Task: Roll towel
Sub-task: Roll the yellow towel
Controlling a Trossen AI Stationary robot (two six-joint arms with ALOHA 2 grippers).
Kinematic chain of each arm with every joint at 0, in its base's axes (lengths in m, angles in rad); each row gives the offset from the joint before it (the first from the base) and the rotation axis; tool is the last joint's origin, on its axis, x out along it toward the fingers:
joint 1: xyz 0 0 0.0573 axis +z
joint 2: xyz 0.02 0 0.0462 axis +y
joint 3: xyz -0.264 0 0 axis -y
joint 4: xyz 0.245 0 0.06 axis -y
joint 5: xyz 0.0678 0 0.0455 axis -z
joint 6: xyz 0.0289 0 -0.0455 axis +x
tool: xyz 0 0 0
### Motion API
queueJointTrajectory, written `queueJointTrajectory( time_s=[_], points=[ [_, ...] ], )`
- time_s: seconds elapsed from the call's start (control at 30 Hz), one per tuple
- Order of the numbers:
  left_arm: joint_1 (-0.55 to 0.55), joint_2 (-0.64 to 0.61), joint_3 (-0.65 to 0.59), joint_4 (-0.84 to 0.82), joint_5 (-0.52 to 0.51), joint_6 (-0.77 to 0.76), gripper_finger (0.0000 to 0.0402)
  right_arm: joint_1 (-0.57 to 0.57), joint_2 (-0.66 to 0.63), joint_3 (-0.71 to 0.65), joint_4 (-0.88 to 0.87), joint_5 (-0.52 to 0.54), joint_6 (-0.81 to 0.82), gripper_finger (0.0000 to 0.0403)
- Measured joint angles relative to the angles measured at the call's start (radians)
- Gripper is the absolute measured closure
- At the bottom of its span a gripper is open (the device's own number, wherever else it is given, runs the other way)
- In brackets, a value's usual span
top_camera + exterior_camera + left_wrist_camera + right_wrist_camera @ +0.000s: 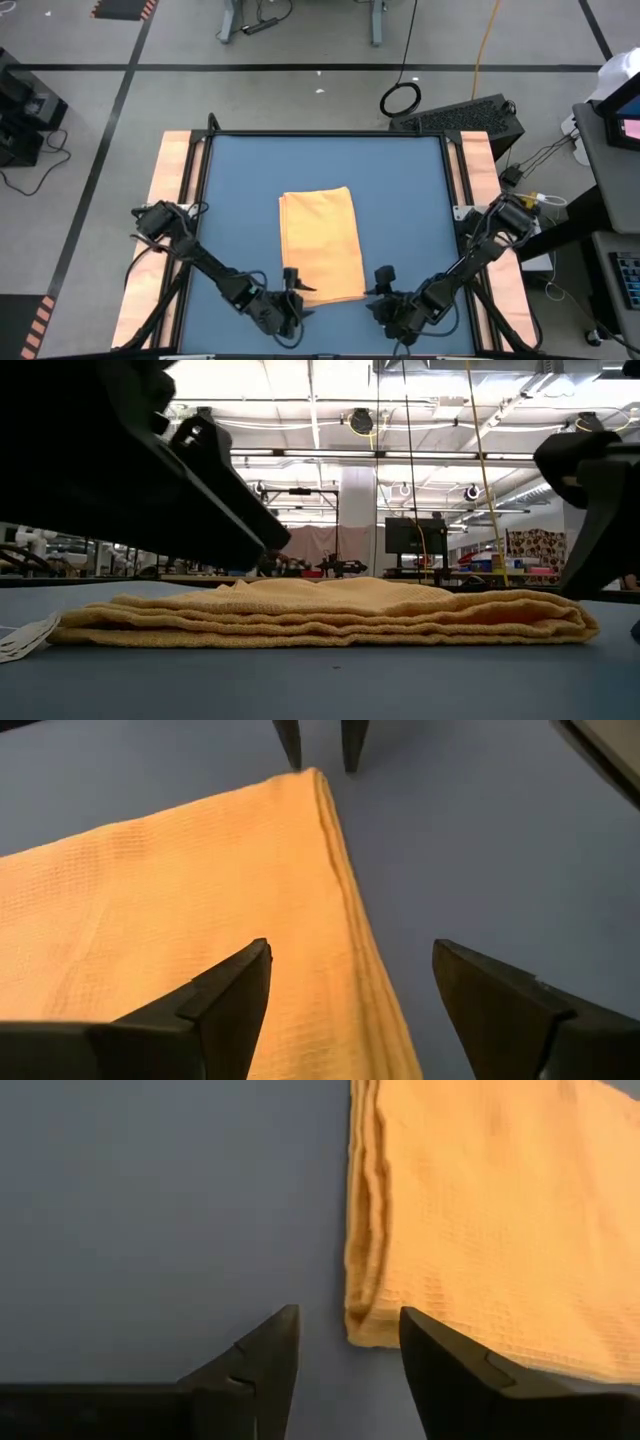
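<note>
Left hand (293, 283): low at the near-left corner of the towel, at the front of the surface. In the left wrist view its fingers (225, 995) are spread apart, one over the cloth and the other over bare blue beside the folded edge; nothing is grasped.
Towel (322, 243): orange-yellow waffle-weave cloth, folded into a long flat rectangle, lying near the middle of the surface with its long side running away from the arms. The low view shows several stacked layers (320, 615), flat and not rolled.
Tag (25, 637): small, white, lying on the surface at one end of the folded towel.
Surface (240, 190): blue mat with pale wooden strips along both sides.
Right hand (384, 283): low near the front edge, just beside the near-right corner of the towel. In the right wrist view its fingers (265, 1365) stand released with a clear gap, the towel corner (365, 1330) lying just beyond that gap; one is over bare mat, the other over the towel's edge, and they grasp nothing.
</note>
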Motion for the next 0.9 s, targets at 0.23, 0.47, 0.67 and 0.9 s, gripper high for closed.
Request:
queueJointTrajectory(
  time_s=[0.23, 0.47, 0.67, 0.9],
  points=[
    [0.037, 0.0, 0.0, -0.021, 0.069, -0.026, 0.0118, -0.021, 0.023, 0.001, 0.04, 0.017, -0.001, 0.0232],
    [0.058, 0.0, 0.0, 0.089, 0.095, -0.026, 0.0118, -0.066, 0.025, 0.001, 0.05, 0.016, 0.005, 0.0232],
    [0.092, 0.0, 0.0, 0.14, 0.095, -0.025, 0.0118, -0.089, 0.025, 0.001, 0.052, -0.01, 0.007, 0.0255],
    [0.122, 0.037, 0.002, 0.262, 0.111, 0.026, 0.0118, -0.117, 0.025, 0.001, 0.091, -0.088, 0.022, 0.037]
  ],
)
